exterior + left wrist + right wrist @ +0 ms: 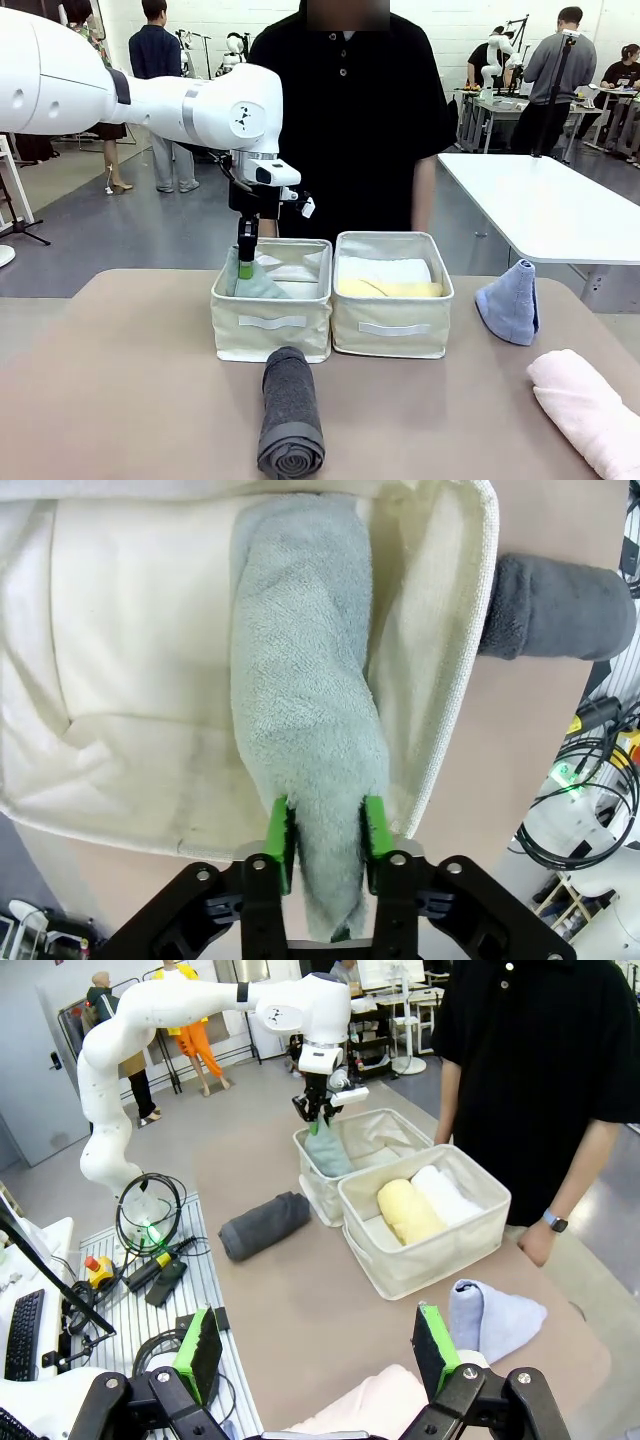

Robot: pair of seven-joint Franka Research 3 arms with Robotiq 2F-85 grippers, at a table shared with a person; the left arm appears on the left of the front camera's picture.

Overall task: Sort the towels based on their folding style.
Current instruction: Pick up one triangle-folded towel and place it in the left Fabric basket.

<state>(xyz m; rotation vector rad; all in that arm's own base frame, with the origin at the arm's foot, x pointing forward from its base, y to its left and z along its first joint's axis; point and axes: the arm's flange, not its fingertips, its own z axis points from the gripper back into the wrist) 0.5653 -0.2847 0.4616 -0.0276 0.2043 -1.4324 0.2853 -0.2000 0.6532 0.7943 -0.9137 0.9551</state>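
Even, bright light falls from overhead, throwing only soft, short shadows under the 2 cream fabric bins (272,322) and the rolled dark grey terry towel (291,412) on the matte tan table (120,380). Nothing glares. The front view is sharp. Both wrist views bow towards their edges, and the pale mint-blue terry towel (305,730) shows crisp pile.

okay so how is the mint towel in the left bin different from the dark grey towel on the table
The mint towel is pale and folded into a cone; the dark grey towel is rolled into a cylinder. The mint towel sits inside the left bin, propped against its wall, with the left claw around its tip; the dark grey towel lies flat on the table in front of that bin, with no claw at it. Both are small terry towels.
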